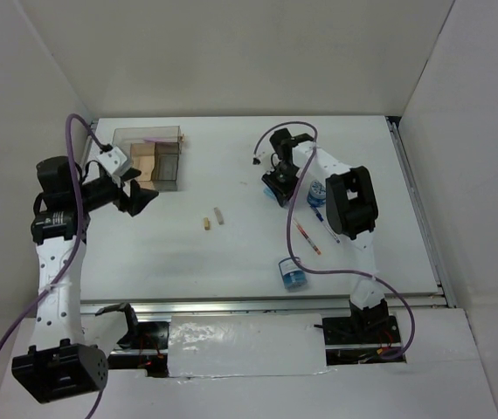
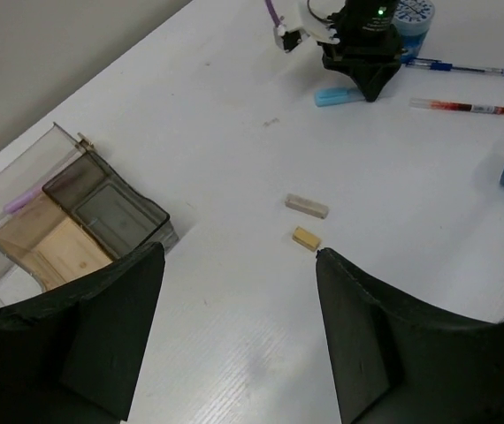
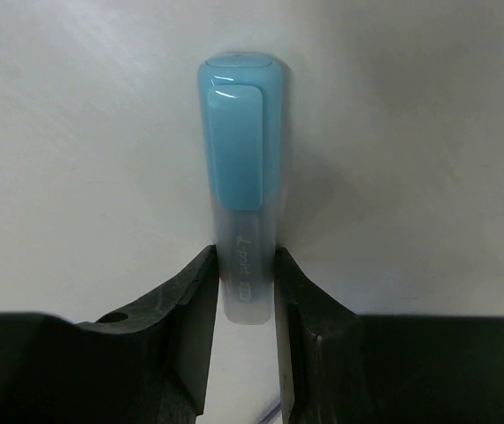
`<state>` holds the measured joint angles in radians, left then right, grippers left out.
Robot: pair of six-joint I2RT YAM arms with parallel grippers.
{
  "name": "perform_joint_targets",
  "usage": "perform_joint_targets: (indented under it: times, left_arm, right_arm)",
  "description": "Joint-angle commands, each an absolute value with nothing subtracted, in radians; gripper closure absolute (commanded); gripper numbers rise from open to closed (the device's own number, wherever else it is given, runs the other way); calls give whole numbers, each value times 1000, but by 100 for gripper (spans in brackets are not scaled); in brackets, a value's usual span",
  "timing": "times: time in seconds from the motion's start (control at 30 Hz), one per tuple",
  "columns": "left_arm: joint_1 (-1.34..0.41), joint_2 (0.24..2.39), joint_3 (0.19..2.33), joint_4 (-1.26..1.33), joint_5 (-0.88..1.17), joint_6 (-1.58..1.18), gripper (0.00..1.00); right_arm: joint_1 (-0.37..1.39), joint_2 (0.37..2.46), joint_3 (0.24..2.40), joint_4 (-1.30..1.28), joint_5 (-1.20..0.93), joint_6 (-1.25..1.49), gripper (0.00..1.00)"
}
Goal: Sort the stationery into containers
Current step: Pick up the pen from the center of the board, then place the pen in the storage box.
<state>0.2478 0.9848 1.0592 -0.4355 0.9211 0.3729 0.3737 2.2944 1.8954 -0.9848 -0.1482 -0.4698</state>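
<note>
The pale-blue bar (image 3: 239, 159) lies on the white table, and my right gripper (image 3: 245, 265) is shut on its near end, both fingers pressed against its sides. From above, that gripper (image 1: 277, 188) points down at the table's middle right. My left gripper (image 1: 144, 199) hangs open and empty beside the compartmented organiser (image 1: 166, 170). Two tan stubs (image 2: 307, 206) (image 2: 306, 238) lie ahead of it. A red-orange pen (image 1: 308, 236) and a blue pen (image 1: 323, 223) lie near the right arm. One round blue tub (image 1: 293, 274) sits toward the front, the other (image 2: 408, 18) to the right of the right gripper.
White walls enclose the table at the back and on both sides. A thin lilac item (image 2: 24, 199) lies in the organiser's clear back compartment. The right arm's purple cable (image 1: 294, 253) loops over the table near the pens and the front tub.
</note>
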Motion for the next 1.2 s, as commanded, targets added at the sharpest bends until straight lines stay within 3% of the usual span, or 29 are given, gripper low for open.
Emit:
perform_joint_targets:
  times: [0.0,0.07,0.2,0.4,0.6,0.83,1.0,1.17]
  left_arm:
    - [218,925,1032,-468,1017,575,19]
    - [149,904,1025,-540,985,771,21]
    - [11,871,982,-621,886,1124,37]
    - [-262,871,922,-655,717,1365,44]
    - [-409,956,946,-683,658,1391,53]
    - [-526,999,939,-649,589,1364,53]
    - [-561,1025,927,-572,563,1296,43]
    - [-578,1035,917,-545,560,1284,44]
  right_arm:
    - [428,2191,1891,-1078,-291,-454,97]
    - [451,2122,1882,-1127,-424,-440,99]
    - [538,2028,1832,-1175,-575,-393,100]
    - [627,2020,1847,-1282,-774,-359,100]
    - [652,2085,1934,-1406,-963,-367,100]
    - [655,2103,1933,-1411,-1032,-339,100]
    - [660,2111,1928,-1420,-1060,-339,100]
    - [670,2114,1931,-1424,-1074,-333,100]
